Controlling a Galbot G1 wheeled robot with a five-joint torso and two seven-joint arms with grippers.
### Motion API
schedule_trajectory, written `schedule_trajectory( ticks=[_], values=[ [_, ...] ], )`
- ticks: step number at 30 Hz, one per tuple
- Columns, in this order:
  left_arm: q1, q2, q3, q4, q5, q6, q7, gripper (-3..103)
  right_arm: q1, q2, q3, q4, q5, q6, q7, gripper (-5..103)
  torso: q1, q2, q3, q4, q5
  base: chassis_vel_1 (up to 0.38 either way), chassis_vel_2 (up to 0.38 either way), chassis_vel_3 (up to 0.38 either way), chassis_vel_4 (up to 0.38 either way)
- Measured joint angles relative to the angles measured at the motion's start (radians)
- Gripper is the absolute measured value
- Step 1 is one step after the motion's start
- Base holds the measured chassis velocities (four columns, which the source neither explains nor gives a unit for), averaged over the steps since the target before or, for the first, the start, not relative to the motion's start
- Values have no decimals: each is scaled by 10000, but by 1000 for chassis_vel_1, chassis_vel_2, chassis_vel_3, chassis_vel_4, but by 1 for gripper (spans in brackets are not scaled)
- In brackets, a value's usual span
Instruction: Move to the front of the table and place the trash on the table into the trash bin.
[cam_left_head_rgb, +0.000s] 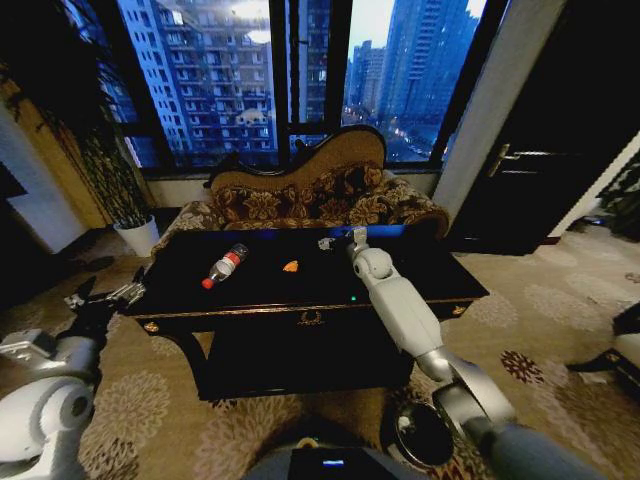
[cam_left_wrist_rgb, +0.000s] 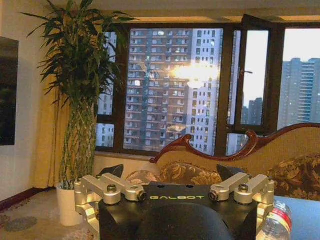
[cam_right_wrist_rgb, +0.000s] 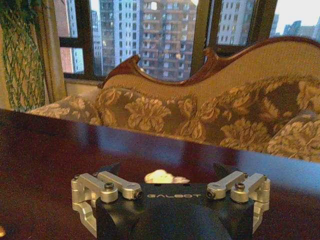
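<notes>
The black glossy table (cam_left_head_rgb: 420, 285) stands in front of me. On its top lie a clear bottle (cam_left_head_rgb: 224, 266) with a red cap, an orange scrap (cam_left_head_rgb: 291, 266) and a small white bit (cam_left_head_rgb: 326, 243). My right gripper (cam_left_head_rgb: 345, 238) reaches over the far part of the tabletop and is open. In the right wrist view the white bit (cam_right_wrist_rgb: 162, 176) lies between its spread fingers (cam_right_wrist_rgb: 114, 170). My left gripper (cam_left_head_rgb: 105, 294) hangs open off the table's left end, with the bottle (cam_left_wrist_rgb: 275, 221) a little ahead of it. The trash bin (cam_left_head_rgb: 425, 436) stands on the carpet by my right elbow.
A brown floral sofa (cam_left_head_rgb: 310, 200) stands right behind the table, under tall windows. A white plant pot (cam_left_head_rgb: 140, 236) with a tall plant sits at the far left. A dark door (cam_left_head_rgb: 540, 170) is at the right. Patterned carpet surrounds the table.
</notes>
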Motion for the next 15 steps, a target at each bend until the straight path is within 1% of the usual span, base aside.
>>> schedule_trajectory(
  ticks=[4, 7, 15],
  values=[
    [-2, -4, -3, 16, -2, -50, 0, 100, 46, 88, -84, -126, 41, -108, 0, 100, 0, 0, 0, -1, 0, 0, 0, 0, 0],
    [-103, -19, -29, 102, 21, -187, 0, 100, 178, 232, -174, -368, 74, -141, 0, 100, 0, 0, 0, -2, 0, 0, 0, 0, 0],
    [-49, -120, -41, 66, 16, -327, -5, 100, 476, 284, -311, -855, 72, -128, 0, 100, 0, 0, 0, -1, -1, 0, 0, 0, 0]
  ],
)
